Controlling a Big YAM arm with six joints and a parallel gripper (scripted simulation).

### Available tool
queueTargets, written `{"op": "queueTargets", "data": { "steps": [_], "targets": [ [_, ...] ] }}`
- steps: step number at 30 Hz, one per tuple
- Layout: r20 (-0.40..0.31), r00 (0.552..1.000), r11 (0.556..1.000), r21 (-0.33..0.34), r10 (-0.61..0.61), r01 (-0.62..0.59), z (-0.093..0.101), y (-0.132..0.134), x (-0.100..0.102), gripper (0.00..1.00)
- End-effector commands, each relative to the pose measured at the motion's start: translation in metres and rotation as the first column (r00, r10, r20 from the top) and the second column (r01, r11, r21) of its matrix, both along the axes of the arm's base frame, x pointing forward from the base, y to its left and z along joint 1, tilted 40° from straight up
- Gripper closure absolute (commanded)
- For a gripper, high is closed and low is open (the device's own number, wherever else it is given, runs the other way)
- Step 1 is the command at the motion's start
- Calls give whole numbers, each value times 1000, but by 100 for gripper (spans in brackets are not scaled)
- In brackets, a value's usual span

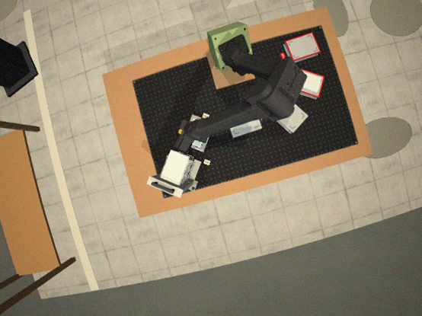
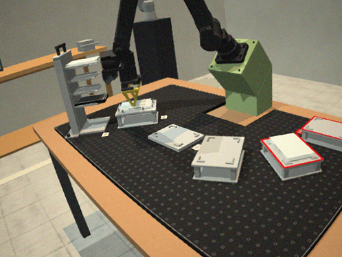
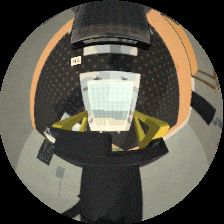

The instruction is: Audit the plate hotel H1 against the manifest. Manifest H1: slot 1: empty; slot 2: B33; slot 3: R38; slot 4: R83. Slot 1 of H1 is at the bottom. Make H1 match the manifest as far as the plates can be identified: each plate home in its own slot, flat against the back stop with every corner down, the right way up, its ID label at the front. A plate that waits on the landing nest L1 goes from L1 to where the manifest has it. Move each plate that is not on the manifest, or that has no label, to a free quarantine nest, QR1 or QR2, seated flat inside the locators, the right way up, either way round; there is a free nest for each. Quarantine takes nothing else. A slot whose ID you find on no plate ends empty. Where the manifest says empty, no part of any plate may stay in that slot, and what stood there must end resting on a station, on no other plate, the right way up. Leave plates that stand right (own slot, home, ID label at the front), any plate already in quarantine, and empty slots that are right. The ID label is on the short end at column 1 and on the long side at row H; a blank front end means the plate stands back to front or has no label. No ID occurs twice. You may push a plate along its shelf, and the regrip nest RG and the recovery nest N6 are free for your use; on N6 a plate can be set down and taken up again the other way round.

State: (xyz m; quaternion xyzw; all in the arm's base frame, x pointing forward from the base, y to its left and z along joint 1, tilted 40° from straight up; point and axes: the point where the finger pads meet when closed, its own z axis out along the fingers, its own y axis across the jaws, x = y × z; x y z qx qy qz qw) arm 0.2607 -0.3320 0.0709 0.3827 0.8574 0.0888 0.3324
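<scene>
From the top, the black arm is reaching from its green base at the far edge of the worktop toward the near left corner. A white plate is lying on top of the plate tower there, its long axis running slantwise from that corner toward the base. The arm is covering the stand just beside the tower. Two red-rimmed stands are sitting near the far right corner: one is showing a bare grey top, the other is carrying a white plate.

From the outside view, the tower is standing upright with four shelves. A white plate is lying on the top shelf and a dark plate on the bottom one; the two middle shelves look bare. The gripper is hanging with its yellow fingers pointing down, just above a pale plate seated on a grey stand beside the tower. Whether the fingertips are touching the plate cannot be told here.

From the wrist, the pale plate is running lengthwise away from the camera toward the dark plate in the tower. The yellow fingers are spread fully wide on either side of the near end, gripping nothing.
</scene>
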Motion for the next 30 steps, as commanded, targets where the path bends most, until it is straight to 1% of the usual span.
{"op": "queueTargets", "data": {
  "steps": [1, 6, 7, 8, 16, 17, 20, 21, 30],
  "targets": [
    [1, 1000, 1000, 8, -4, 4, -6, 3, 5, 0],
    [1, 1000, 1000, 8, -4, 4, -9, 2, 8, 0],
    [8, 1000, 1000, -4, -4, 4, -5, 1, 9, 0],
    [2, 1000, 1000, 8, -4, 4, -11, 2, 9, 0],
    [2, 1000, 1000, 9, -4, 4, -19, 1, 16, 0],
    [11, 1000, 1000, -14, -10, 10, -8, -7, 13, 0],
    [11, 1000, 1000, -14, -10, 10, -8, -7, 13, 0],
    [11, 1000, 1000, -14, -10, 10, -8, -7, 13, 14],
    [11, 1000, 1000, -14, -10, 10, -8, -7, 13, 14]
  ]
}}
